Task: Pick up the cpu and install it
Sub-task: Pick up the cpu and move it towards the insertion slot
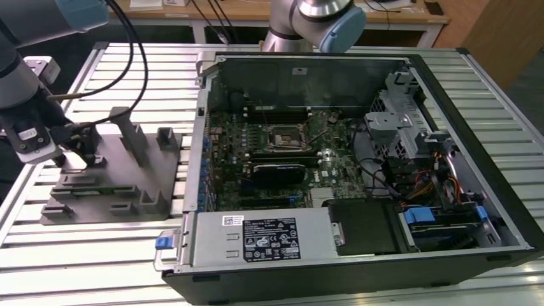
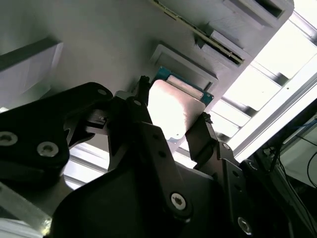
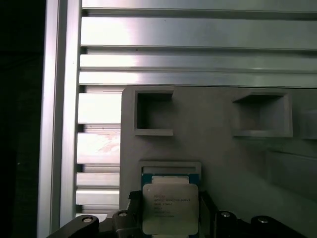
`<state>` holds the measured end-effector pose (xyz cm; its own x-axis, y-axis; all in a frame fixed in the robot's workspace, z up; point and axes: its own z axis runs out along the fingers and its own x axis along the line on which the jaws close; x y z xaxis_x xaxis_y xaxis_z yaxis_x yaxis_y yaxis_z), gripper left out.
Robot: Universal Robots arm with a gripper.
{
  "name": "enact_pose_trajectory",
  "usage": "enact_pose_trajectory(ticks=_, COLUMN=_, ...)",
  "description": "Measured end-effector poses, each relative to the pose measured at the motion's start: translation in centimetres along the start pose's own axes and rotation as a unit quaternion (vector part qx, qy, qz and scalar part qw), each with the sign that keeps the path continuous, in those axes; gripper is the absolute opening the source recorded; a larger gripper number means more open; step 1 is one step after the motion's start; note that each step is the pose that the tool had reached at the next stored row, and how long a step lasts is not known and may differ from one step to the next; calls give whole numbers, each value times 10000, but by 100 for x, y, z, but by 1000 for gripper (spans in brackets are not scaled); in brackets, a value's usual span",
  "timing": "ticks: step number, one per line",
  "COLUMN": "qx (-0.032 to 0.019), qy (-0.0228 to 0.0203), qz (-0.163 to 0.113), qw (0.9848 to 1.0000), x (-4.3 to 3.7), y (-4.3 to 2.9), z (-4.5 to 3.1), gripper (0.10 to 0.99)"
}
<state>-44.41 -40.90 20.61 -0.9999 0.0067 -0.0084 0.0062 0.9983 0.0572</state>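
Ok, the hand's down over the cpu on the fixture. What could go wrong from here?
1. The cpu lies in a shallow framed pocket of the grey fixture, with the hand straddling it. A skewed lift could catch it on the pocket's rim or drop it.
2. The fixture's tall posts stand close beside the hand, so a sideways move might clip them.
3. The socket sits deep in the open case, so the approach looks tight.

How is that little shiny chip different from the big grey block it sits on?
Size: the cpu is small; the grey fixture spreads far beyond it. Finish: the cpu has a pale, shiny metal top; the fixture is matte grey. Shape: the cpu is thin and flat; the fixture has square pockets and raised blocks. Both have straight, squared edges.
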Motion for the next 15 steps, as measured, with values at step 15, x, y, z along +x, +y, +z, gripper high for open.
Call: enact_pose_trajectory(ticks=15, qx=0, qy=0, qz=0, qw=10000, x=-2, y=11, z=-189, gripper=545)
